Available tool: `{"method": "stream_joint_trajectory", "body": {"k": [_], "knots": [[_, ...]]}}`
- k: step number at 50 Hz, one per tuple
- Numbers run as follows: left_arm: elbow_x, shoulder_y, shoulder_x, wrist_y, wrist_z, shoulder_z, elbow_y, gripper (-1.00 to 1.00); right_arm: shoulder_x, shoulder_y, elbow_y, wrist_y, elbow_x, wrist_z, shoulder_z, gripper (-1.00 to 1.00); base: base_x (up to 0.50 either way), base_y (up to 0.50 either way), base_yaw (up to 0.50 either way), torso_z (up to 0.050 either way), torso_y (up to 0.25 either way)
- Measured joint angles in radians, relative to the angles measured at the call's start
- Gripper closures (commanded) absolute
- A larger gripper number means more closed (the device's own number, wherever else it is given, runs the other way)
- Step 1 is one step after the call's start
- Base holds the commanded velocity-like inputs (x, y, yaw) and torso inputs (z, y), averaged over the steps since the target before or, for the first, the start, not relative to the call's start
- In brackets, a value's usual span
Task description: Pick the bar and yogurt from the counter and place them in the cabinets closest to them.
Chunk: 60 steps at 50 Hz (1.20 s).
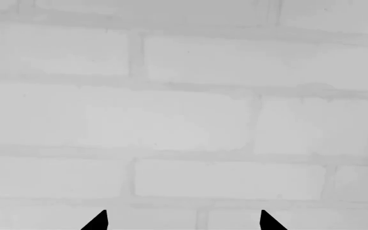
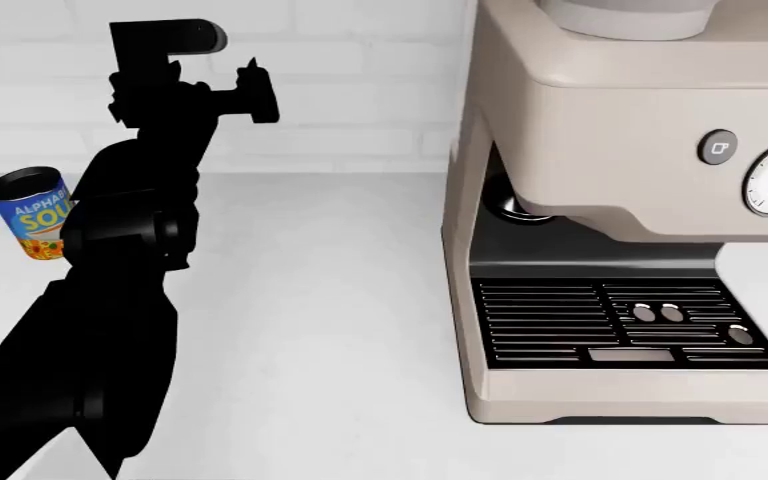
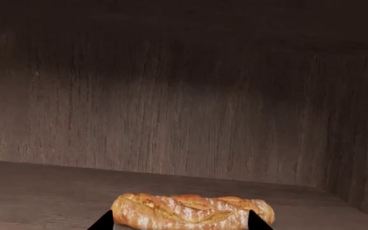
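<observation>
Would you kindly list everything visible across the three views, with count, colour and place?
Coffee machine: one, beige with a black drip grille, on the counter at the head view's right.
Soup can: one, blue label, on the counter at far left, partly behind the left arm.
Counter: one, white.
Brick wall: one, white, behind the counter.
Bread loaf: one, golden brown, on a dark wooden shelf.
Left claw: one, black, open, empty, facing the wall.
Right claw: one, black, tips either side of the loaf; grip unclear.

The robot's black left arm hides part of the blue-labelled soup can; the beige coffee machine runs past the frame's edges.
</observation>
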Motion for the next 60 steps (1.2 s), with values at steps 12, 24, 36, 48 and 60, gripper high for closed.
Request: {"method": "stream_joint_trajectory", "body": {"k": [12, 24, 36, 48, 60], "knots": [[0.000, 0.000, 0.000, 0.004, -0.004, 0.000, 0.000, -1.00, -0.078, 0.001, -0.143, 0.080, -0.306, -0.194, 0.128, -1.00, 0.00, 0.00, 0.00, 0.000, 0.000], [-0.058, 0.071, 0.015, -0.175, -0.001, -0.038, 0.317, -1.00, -0.070, 0.001, -0.234, 0.108, -0.283, -0.169, 0.149, -1.00, 0.00, 0.00, 0.00, 0.000, 0.000], [-0.121, 0.202, 0.023, -0.559, -0.020, -0.026, 1.002, -1.00, -0.010, 0.001, -0.298, 0.116, 0.108, 0.151, 0.151, -1.00, 0.00, 0.00, 0.00, 0.000, 0.000], [-0.170, 0.271, 0.017, -0.798, -0.041, -0.008, 1.380, -1.00, 0.065, 0.001, -0.255, 0.089, 0.790, 0.706, 0.090, -1.00, 0.00, 0.00, 0.00, 0.000, 0.000], [-0.220, 0.318, 0.010, -0.934, -0.058, -0.017, 1.591, -1.00, 0.209, 0.001, -0.339, -0.021, 1.154, 0.905, -0.077, -1.00, 0.00, 0.00, 0.00, 0.000, 0.000]]}}
